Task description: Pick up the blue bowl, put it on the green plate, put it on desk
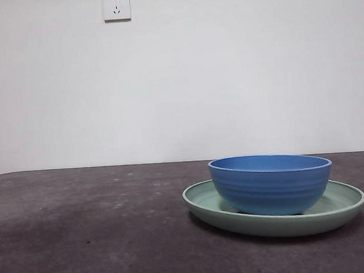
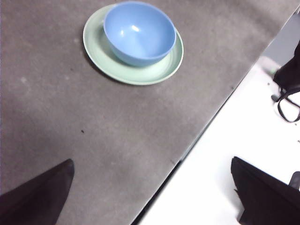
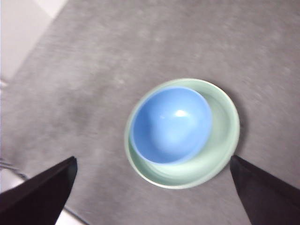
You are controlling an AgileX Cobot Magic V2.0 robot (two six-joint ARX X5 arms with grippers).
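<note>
Two things sit on the tabletop [image 1: 83, 241] in the front view: the blue bowl [image 1: 270, 183] stands upright inside the green plate [image 1: 343, 201], off-centre toward one side of it, and neither of my arms shows there. From my left wrist, the bowl [image 2: 139, 32] and plate [image 2: 154, 72] lie well away from my left hand [image 2: 152, 192], whose jaws are spread wide with nothing between them, near the tabletop's edge. From my right wrist, my right hand [image 3: 152, 190] hangs high over the pair, jaws likewise spread and empty; the bowl [image 3: 171, 124] crowds one side of the plate [image 3: 220, 136], leaving a broad crescent of green bare. I judge the bowl-on-plate step done, with the return to the tabletop remaining. The next move calls for my right hand to descend, straddle the bowl's rim with one jaw inside, pinch firmly, and lift straight up so the plate isn't dragged.
</note>
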